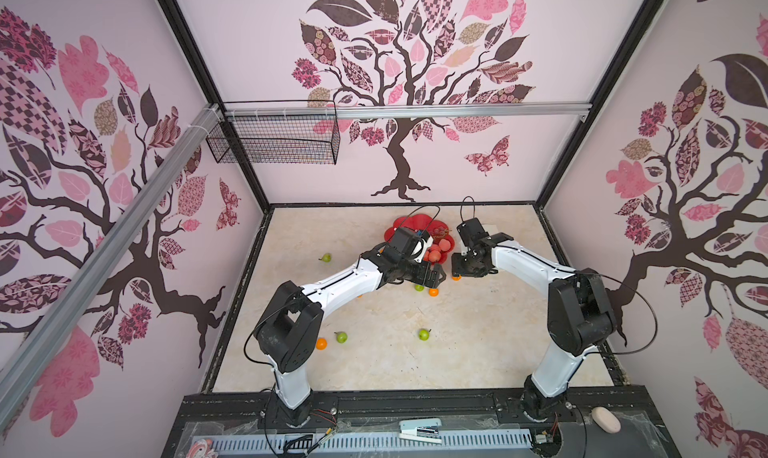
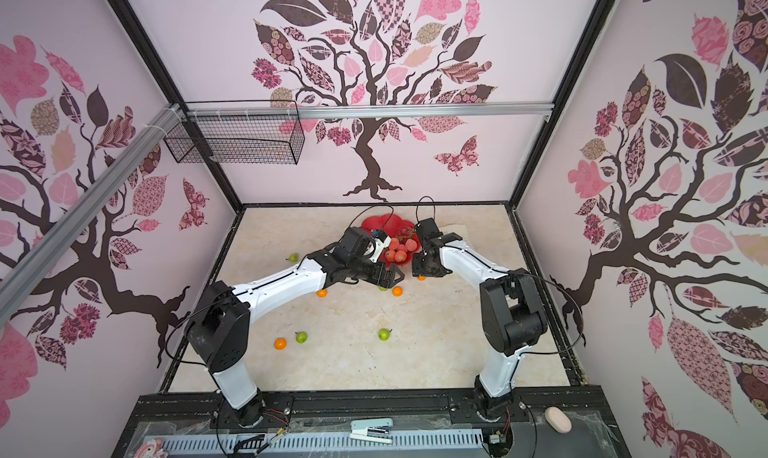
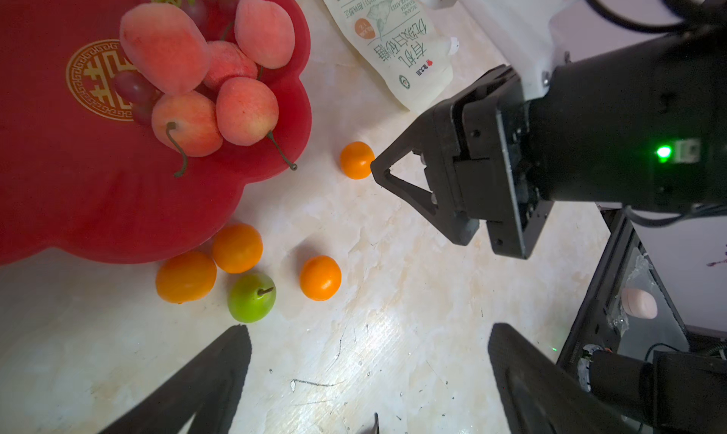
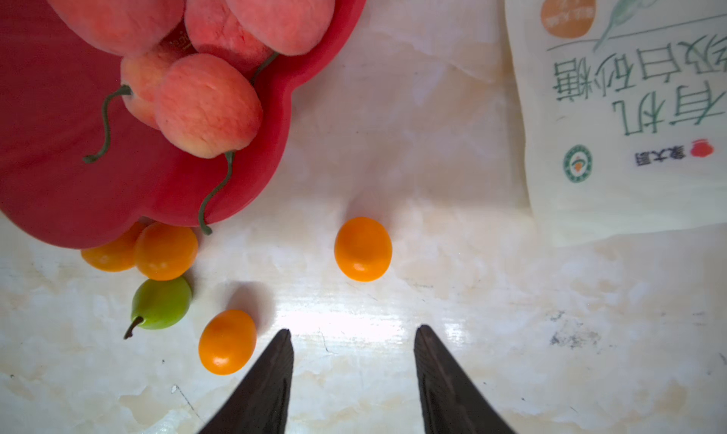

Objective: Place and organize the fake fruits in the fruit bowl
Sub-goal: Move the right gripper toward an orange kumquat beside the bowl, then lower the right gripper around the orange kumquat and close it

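Beside the fruit bowl (image 3: 118, 215), a packet (image 3: 393, 50) reads "有机". Pink fruits (image 3: 246, 111) inside point stems toward its rim. Left hand (image 3: 368, 329) wide, empty; right hand (image 4: 353, 329) half-open, empty.

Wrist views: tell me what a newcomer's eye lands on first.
The glossy red fruit bowl, with pink peaches heaped against one side of its rim. Next, small orange fruits loose on the pale table just outside that rim, with the open left gripper and open right gripper poised over them.
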Robot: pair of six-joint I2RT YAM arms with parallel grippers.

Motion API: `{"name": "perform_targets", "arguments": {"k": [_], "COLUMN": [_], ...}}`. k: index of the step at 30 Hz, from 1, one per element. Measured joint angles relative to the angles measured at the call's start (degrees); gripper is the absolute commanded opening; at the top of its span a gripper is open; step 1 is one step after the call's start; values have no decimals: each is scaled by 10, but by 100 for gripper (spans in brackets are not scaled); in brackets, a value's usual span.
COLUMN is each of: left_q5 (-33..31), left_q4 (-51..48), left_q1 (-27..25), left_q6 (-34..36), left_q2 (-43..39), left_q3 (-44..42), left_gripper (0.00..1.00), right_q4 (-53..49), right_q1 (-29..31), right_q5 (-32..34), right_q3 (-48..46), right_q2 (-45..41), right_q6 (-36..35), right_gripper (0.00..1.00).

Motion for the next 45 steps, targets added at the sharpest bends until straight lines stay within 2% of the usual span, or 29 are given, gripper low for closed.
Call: {"name": "perform_targets", "arguments": {"k": [15, 26, 45], "left_q5": [2, 2, 2], "left_q4": [3, 2, 2], "left_q1": [-1, -1, -1], "left_q6": [-9, -10, -10], "left_q2": [11, 11, 11], "left_q3": [0, 0, 0], "left_gripper": [99, 99, 98], "right_q4": [15, 3, -18], "right_q1": [-5, -8, -8], "right_q5": [-12, 3, 12], "right_q3": [33, 66, 72], "right_q2": [76, 108, 137], "right_q6": [0, -2, -7], "right_gripper": [50, 49, 45]}}
